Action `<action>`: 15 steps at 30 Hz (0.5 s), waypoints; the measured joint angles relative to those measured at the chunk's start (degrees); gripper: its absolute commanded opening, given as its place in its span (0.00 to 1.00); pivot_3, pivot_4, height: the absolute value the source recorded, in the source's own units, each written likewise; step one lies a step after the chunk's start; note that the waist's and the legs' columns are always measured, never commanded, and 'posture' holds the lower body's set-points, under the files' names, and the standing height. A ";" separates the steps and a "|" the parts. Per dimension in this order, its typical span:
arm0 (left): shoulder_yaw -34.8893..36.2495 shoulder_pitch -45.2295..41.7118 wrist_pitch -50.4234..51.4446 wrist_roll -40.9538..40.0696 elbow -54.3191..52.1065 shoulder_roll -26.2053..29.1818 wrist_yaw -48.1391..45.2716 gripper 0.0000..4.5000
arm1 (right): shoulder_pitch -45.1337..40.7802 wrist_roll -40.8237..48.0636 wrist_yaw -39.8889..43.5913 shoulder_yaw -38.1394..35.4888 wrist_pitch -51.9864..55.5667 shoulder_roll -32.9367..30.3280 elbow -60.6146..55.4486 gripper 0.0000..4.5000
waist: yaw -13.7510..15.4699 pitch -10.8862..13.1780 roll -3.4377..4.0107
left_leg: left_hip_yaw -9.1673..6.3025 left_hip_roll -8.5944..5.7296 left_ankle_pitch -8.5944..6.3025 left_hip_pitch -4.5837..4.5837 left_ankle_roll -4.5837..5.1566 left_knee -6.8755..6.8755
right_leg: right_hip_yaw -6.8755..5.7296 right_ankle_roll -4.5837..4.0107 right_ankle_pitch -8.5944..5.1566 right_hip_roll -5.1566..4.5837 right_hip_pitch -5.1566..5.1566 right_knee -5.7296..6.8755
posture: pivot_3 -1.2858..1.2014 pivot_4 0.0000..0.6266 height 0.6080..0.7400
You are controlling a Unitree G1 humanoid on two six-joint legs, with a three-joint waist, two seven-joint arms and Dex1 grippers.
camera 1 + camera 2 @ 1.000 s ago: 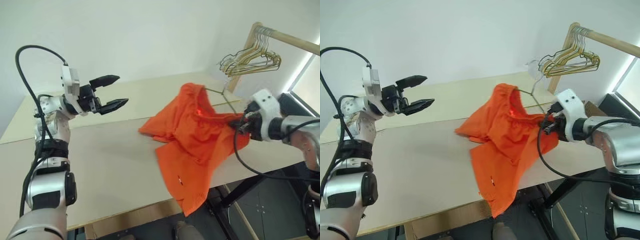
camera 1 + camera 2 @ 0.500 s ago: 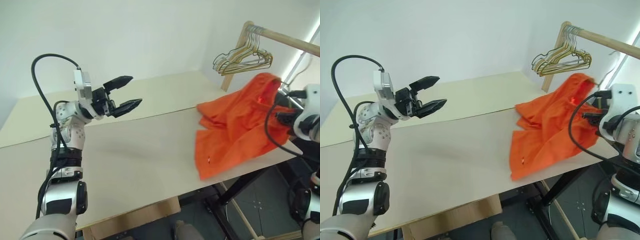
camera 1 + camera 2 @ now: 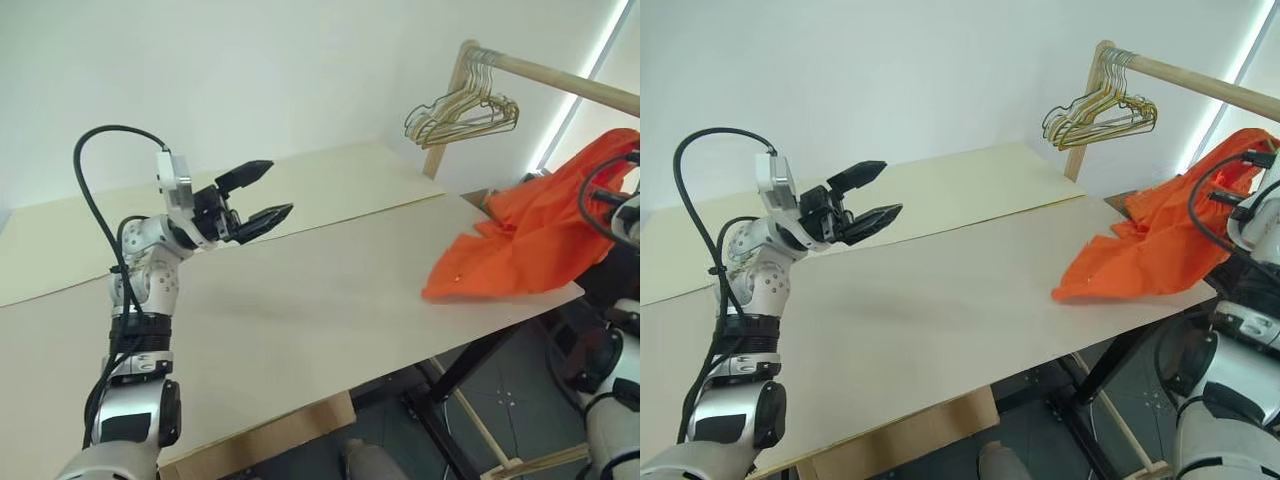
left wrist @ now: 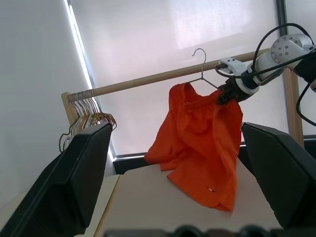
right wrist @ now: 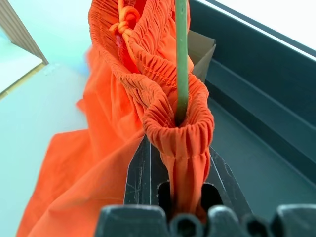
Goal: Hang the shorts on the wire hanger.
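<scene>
Right gripper (image 5: 174,185) is clamped on the orange shorts (image 3: 530,240) and wire hanger (image 5: 181,59), lifted off the table's (image 3: 300,300) far-right edge. Left gripper (image 3: 268,192) hangs wide open, empty, over the table's left.

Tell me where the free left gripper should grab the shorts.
Probably the free waistband corner, approached from the table side: the right gripper already pinches the other corner with the wire hanger, the legs hang below, and the left gripper is open.
</scene>
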 measured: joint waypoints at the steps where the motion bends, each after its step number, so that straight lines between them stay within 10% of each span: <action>1: -0.09 0.27 0.01 -0.02 -0.40 0.00 0.20 1.00 | -2.15 0.13 -0.11 0.08 -1.59 -0.49 4.00 0.00 | -0.03 0.01 0.03 | 0.01 0.00 0.00 0.00 0.00 0.00 | 0.02 0.00 0.00 0.01 0.00 0.00 | 0.44 0.00 1.00; 15: -1.60 2.86 1.33 -0.13 -4.11 -0.22 2.23 1.00 | -18.47 3.84 -6.06 -2.40 -17.72 -7.27 38.17 0.00 | 0.09 0.10 0.14 | 0.44 -0.09 -0.02 0.01 0.03 -0.33 | 0.53 0.23 -0.11 0.02 0.04 -0.20 | 0.45 0.00 1.00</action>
